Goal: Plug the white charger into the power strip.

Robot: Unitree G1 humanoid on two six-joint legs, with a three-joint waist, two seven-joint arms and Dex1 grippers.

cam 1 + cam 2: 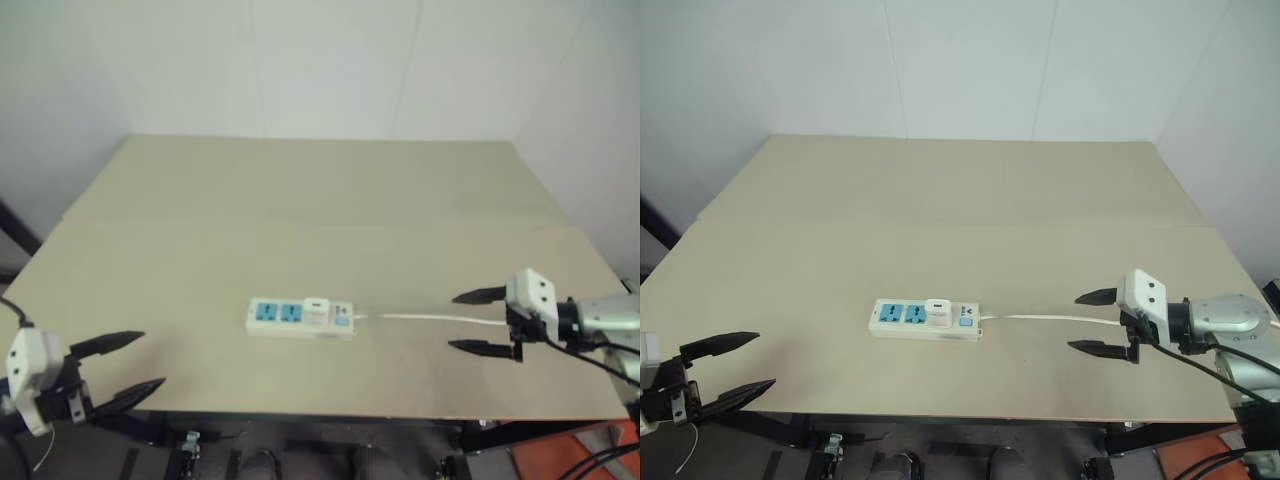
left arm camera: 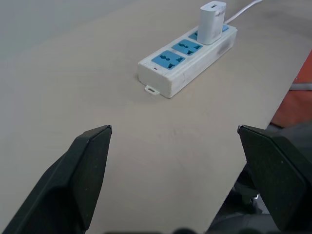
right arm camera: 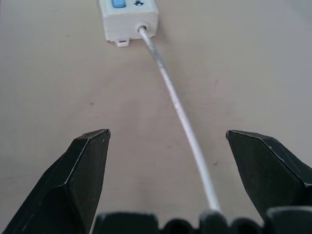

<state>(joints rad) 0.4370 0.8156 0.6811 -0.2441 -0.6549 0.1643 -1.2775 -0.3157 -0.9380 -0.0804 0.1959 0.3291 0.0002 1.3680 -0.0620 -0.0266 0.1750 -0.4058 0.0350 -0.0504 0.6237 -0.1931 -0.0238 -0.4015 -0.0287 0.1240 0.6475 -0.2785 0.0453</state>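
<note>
On the table point(image 1: 300, 190) the white charger point(image 1: 316, 311) stands plugged into the power strip point(image 1: 299, 318) — left pincer point(image 1: 128, 366) and right pincer point(image 1: 481, 321) both spread, empty.

Beige tabletop point(image 1: 300, 200), matte, spanning most of the head views; faint seam running side to side across it, roughly mid-depth. Far edge meeting a plain white wall point(image 1: 330, 60), with thin vertical panel joints visible on the wall. Second wall surface angling in at the right. Below the near edge of the tabletop, dark frame members and black hardware point(image 1: 190, 455), details too small to tell. Orange-red patch point(image 1: 590, 450) at the lower right, beyond the table corner, with black cables across it.
</note>
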